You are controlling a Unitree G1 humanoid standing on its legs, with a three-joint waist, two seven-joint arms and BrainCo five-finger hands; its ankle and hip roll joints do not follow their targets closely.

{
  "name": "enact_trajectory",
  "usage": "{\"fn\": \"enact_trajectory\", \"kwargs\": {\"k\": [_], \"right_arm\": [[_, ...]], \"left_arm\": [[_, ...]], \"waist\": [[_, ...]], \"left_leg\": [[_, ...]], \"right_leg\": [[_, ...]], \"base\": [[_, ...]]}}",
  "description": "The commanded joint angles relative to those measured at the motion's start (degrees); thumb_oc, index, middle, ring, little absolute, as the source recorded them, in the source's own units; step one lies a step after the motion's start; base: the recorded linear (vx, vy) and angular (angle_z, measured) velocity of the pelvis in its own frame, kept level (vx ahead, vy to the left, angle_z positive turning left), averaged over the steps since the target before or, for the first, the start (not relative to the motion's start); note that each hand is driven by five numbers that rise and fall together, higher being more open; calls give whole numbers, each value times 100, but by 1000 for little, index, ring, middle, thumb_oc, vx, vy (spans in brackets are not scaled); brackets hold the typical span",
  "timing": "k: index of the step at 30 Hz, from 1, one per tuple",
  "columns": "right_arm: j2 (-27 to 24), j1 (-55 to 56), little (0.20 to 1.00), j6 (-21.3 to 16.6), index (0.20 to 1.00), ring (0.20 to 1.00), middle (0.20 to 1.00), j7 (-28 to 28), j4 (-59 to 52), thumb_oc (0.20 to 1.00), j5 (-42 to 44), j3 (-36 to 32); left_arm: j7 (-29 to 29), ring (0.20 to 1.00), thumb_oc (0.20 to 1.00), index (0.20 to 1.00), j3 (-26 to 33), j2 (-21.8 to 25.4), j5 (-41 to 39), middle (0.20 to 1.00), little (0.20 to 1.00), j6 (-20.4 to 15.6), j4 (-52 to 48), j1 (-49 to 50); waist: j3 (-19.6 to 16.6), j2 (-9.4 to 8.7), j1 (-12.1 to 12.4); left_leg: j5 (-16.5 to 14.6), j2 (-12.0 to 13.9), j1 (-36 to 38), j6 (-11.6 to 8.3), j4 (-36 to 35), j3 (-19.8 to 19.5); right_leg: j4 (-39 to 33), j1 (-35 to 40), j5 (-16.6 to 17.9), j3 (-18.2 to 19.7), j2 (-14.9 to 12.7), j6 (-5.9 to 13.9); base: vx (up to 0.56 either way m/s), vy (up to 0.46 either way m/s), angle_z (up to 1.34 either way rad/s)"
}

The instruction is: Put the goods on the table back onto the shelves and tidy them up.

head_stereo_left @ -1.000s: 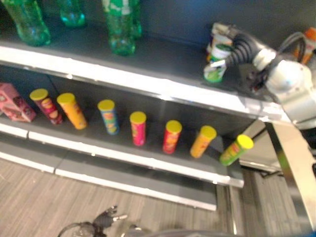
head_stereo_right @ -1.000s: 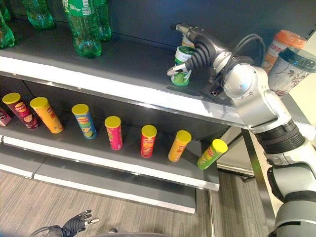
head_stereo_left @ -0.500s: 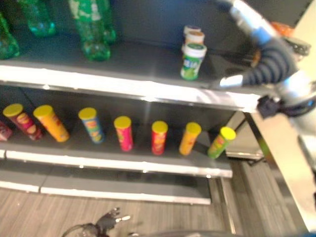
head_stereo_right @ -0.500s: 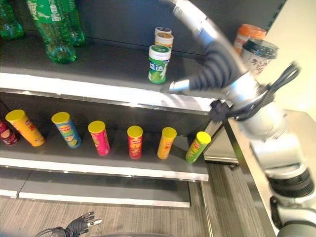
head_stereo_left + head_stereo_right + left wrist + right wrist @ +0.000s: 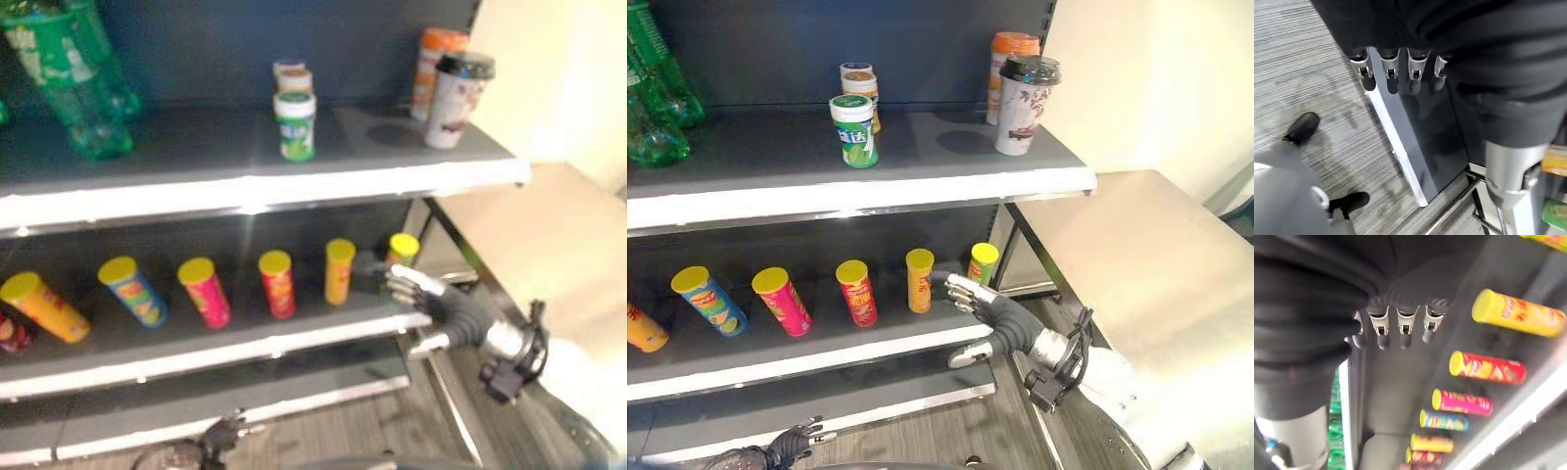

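A green-and-white tub [image 5: 854, 130] stands upright on the upper shelf [image 5: 921, 181], free of any hand, with two more tubs [image 5: 860, 83] behind it. My right hand [image 5: 994, 318] hangs open and empty in front of the lower shelf [image 5: 823, 348], just beside the green chip can [image 5: 983, 262]. Its straight fingers [image 5: 1391, 330] show in the right wrist view, facing the row of cans. My left hand [image 5: 789, 448] is low near the floor, its fingers [image 5: 1391, 73] relaxed and holding nothing.
Yellow-lidded chip cans line the lower shelf: blue [image 5: 710, 299], pink [image 5: 782, 301], red [image 5: 857, 292], orange [image 5: 919, 279]. Two cups [image 5: 1024, 103] stand at the upper shelf's right end, green bottles [image 5: 651, 98] at its left. A steel table [image 5: 1117, 255] is at the right. The black feet of my base are on the floor.
My right hand let go of the green-and-white tub on the upper shelf, pulled away and dropped to the lower shelf's right end. The camera has swung to the right.
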Motion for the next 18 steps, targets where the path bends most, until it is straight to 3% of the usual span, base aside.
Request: {"fn": "enact_trajectory", "kwargs": {"k": [1, 4, 5, 6, 8, 9, 10, 12, 18], "right_arm": [[79, -510, 1000, -97, 1000, 1000, 1000, 221, 167, 1000, -236, 186], [535, -369, 1000, 89, 1000, 1000, 1000, 413, 1635, 1000, -1125, 608], [560, -387, 1000, 64, 1000, 1000, 1000, 427, 1677, 1000, -1144, 614], [909, -275, 1000, -106, 1000, 1000, 1000, 214, 2735, 1000, -1921, 651], [1137, -284, 1000, -234, 1000, 1000, 1000, 107, 3310, 1000, -2357, 702], [1557, -158, 1000, -321, 1000, 1000, 1000, -7, 4152, 1000, -2579, 654], [1576, -174, 1000, -347, 1000, 1000, 1000, -9, 4188, 1000, -2589, 659], [2102, -85, 1000, -618, 1000, 1000, 1000, -163, 5485, 1000, -2558, 468], [2723, -154, 1000, -965, 1000, 1000, 1000, -517, 6990, 1000, -2206, -24]], "left_arm": [[5, 1000, 1000, 1000, 84, 150, 164, 1000, 1000, -174, 102, -338], [29, 1000, 1000, 1000, -32, 49, 160, 1000, 1000, -142, 151, -437], [31, 1000, 1000, 1000, -34, 57, 159, 1000, 1000, -145, 155, -440], [67, 1000, 1000, 1000, -115, 0, 143, 1000, 1000, -162, 229, -522], [102, 1000, 1000, 1000, -116, -42, 89, 1000, 1000, -183, 290, -562], [114, 1000, 1000, 1000, -74, -135, -24, 1000, 1000, -212, 393, -580], [114, 1000, 1000, 1000, -75, -127, -25, 1000, 1000, -214, 397, -584], [124, 1000, 1000, 1000, -93, -250, -120, 1000, 1000, -295, 452, -594], [130, 1000, 1000, 1000, -120, -549, -324, 1000, 1000, -407, 668, -593]], "waist": [[239, -128, 218], [274, -108, 334], [275, -116, 333], [287, -101, 365], [301, -107, 376], [291, -91, 416], [294, -98, 415], [288, -64, 447], [240, 15, 442]], "left_leg": [[-172, 126, 346, -222, 42, -89], [-161, 135, 316, -229, 42, -166], [-161, 135, 316, -229, 42, -169], [-158, 135, 299, -231, 42, -203], [-155, 143, 291, -233, 42, -221], [-156, 151, 287, -231, 42, -267], [-156, 151, 287, -231, 42, -269], [-156, 150, 282, -228, 42, -318], [-185, 136, 341, -220, 42, -338]], "right_leg": [[194, 229, 236, -124, -488, 372], [185, 290, 219, -239, -498, 375], [183, 293, 219, -242, -497, 375], [190, 324, 213, -298, -506, 383], [196, 333, 213, -315, -508, 389], [195, 357, 191, -348, -498, 391], [194, 359, 191, -351, -498, 391], [214, 389, 166, -398, -498, 394], [203, 456, 122, -402, -487, 384]], "base": [[-15, -6, 4], [-1, -3, 1], [-5, 0, 15], [-1, 2, 18], [7, -7, 18], [16, -12, 20], [26, -3, 20], [22, 6, 18], [31, 18, 7]]}}
